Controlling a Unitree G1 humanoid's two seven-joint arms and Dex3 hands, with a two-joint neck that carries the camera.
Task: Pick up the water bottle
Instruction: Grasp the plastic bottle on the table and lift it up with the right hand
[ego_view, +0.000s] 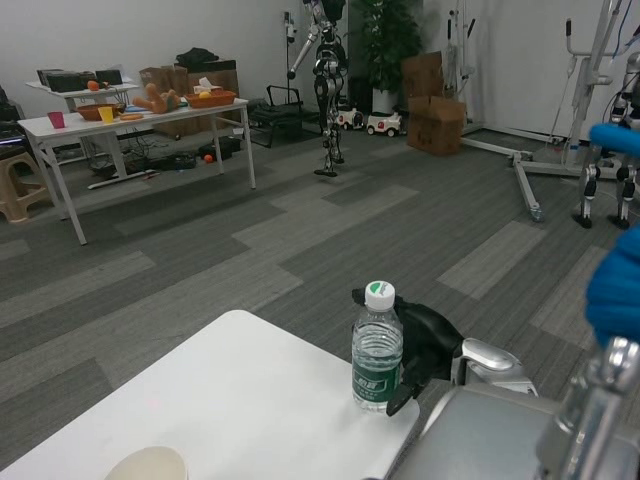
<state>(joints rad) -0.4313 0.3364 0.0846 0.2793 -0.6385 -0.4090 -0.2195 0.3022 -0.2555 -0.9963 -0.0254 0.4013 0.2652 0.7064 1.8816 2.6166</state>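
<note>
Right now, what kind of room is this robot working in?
Probably a robotics lab or test space: a humanoid robot stands out on the grey carpet, metal support frames stand at the right, and cardboard boxes sit by the back wall.

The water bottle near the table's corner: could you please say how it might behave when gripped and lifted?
The water bottle is tall and narrow, standing near the table edge, so a sideways nudge could probably tip it off. Its clear, thin-looking plastic may flex under the right hand. The smooth green label might slip.
</note>
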